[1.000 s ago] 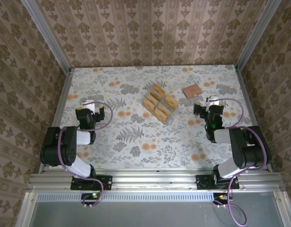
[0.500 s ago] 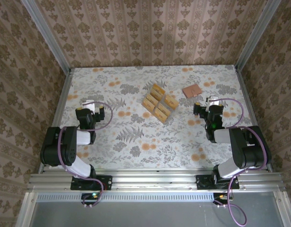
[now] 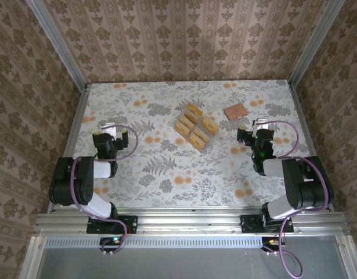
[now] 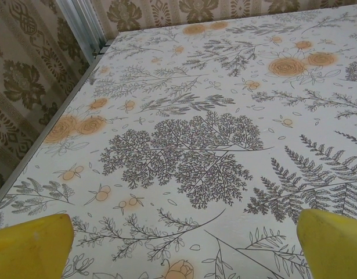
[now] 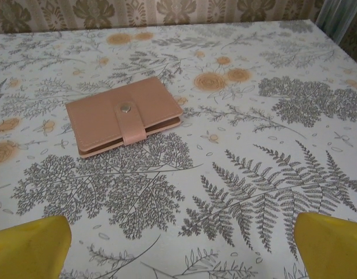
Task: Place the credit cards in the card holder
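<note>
Several tan credit cards (image 3: pixel 195 127) stand grouped together at the middle of the floral table. The card holder (image 3: pixel 235 110), a salmon-pink wallet, lies flat to their right. In the right wrist view the card holder (image 5: pixel 123 116) is folded closed, with a strap and a snap button across it. It lies ahead and left of my right gripper (image 5: pixel 181 250). That gripper is open, its yellow fingertips (image 5: pixel 27 247) wide apart over bare cloth. My left gripper (image 4: pixel 181 250) is open too, with nothing between its yellow fingertips (image 4: pixel 335 244). In the top view the left gripper (image 3: pixel 111 128) sits far left of the cards and the right gripper (image 3: pixel 256 127) just below the holder.
Wallpapered walls and aluminium posts close in the table on three sides. The table's left edge rail (image 4: pixel 50 128) runs close beside my left gripper. Both arm bases are bolted to the near rail (image 3: pixel 190 221).
</note>
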{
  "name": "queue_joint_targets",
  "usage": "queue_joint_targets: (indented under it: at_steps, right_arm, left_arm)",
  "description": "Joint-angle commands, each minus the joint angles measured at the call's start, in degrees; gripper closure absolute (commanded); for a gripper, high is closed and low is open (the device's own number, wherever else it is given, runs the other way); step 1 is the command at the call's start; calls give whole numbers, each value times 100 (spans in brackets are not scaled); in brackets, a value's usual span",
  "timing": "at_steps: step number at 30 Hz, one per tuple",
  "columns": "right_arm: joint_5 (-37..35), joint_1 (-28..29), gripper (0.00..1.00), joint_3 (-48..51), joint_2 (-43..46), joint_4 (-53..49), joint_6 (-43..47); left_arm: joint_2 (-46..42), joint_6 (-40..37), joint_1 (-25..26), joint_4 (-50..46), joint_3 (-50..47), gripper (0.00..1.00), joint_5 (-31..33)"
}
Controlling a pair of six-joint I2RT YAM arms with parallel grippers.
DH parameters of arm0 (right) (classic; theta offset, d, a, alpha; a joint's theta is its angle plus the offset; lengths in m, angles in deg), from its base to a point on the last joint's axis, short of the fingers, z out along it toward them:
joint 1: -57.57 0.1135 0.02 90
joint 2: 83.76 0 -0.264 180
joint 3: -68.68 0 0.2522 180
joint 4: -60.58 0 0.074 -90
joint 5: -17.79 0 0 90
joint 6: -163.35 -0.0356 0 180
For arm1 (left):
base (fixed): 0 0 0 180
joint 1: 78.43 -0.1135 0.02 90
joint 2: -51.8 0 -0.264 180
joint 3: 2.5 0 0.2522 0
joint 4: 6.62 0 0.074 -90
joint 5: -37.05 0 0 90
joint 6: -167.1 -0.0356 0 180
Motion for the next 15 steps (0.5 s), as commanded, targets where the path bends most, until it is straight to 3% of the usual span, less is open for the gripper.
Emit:
queue_joint_targets:
  at_steps: [1,5,9,15]
  right_arm:
    - [26,-31,0,-440,467,-913,8]
    - [-296,-30,0,-919,992,-1985,-383]
    - [-819,-74,0,-1749,1270,-3590,-1691]
    - [-387,-97,0,-2645,1209,-4594,-1899]
  left_arm:
    - [-383,158,-51,-351,127,0,200]
    - [-718,150,-4,-1162,431,0,308]
    - [-1054,159,170,-1851,762,0,848]
    - [-1556,940,285,-3985,1853,0,943]
